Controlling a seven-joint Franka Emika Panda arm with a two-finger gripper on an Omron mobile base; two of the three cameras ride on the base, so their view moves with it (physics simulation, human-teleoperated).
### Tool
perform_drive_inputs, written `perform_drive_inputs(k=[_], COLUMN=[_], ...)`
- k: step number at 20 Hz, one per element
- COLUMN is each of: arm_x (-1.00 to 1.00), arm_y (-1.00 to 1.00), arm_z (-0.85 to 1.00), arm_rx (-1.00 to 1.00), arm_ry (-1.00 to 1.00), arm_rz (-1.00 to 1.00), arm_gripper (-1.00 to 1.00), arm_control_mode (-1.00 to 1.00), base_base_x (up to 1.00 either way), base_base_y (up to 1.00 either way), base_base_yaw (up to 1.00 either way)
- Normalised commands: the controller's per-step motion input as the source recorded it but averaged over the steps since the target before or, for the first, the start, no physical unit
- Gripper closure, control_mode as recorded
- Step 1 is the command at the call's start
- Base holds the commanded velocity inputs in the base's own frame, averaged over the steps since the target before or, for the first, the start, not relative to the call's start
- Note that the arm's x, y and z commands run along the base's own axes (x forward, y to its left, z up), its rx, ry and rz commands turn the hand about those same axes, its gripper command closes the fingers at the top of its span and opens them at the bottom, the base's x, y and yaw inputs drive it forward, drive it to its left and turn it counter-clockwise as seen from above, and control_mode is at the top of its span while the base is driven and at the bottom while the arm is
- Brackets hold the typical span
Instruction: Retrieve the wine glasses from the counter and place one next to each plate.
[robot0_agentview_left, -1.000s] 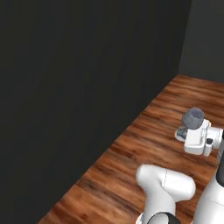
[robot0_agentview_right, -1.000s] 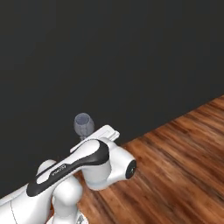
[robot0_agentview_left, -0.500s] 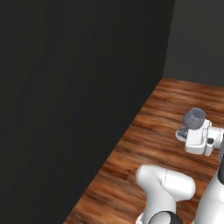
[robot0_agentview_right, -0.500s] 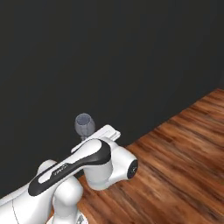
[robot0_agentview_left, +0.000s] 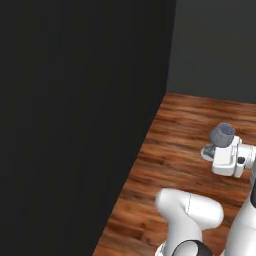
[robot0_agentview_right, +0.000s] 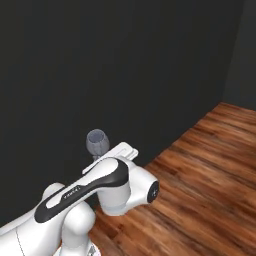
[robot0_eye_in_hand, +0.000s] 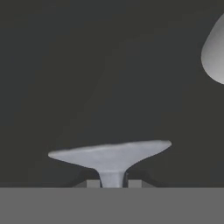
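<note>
One wine glass (robot0_agentview_left: 222, 134) is in transit, carried by the gripper (robot0_eye_in_hand: 112, 183) above the wooden floor (robot0_agentview_left: 185, 130) beside a dark wall (robot0_agentview_left: 75, 110). Hand view: fingertips (robot0_eye_in_hand: 92, 183) pinched tight on the stem, round foot (robot0_eye_in_hand: 109, 153) spread just beyond them. Right base view shows the bowl (robot0_agentview_right: 97, 141) upright above the hand. No plate or counter in sight, so this looks like the carry leg, probably with the base driving. Next move needs a plate brought into view, then the glass lowered upright just beside it before the fingers let go.
</note>
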Motion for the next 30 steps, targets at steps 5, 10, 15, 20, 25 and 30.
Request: perform_drive_inputs(k=[5, 10, 15, 20, 25, 30], arm_x=[0.00, 0.00, 0.00, 0.00, 0.00, 0.00], arm_y=[0.00, 0.00, 0.00, 0.00, 0.00, 0.00], arm_z=[0.00, 0.00, 0.00, 0.00, 0.00, 0.00], arm_rx=[0.00, 0.00, 0.00, 0.00, 0.00, 0.00], arm_ry=[0.00, 0.00, 0.00, 0.00, 0.00, 0.00], arm_rz=[0.00, 0.00, 0.00, 0.00, 0.00, 0.00], arm_gripper=[1.00, 1.00, 1.00, 1.00, 1.00, 1.00], arm_control_mode=[1.00, 1.00, 1.00, 1.00, 1.00, 1.00], base_base_x=[1.00, 1.00, 1.00, 1.00, 1.00, 1.00], base_base_y=[0.38, 0.47, 0.37, 0.30, 0.29, 0.24], base_base_yaw=[-0.35, -0.37, -0.37, -0.35, -0.34, -0.32])
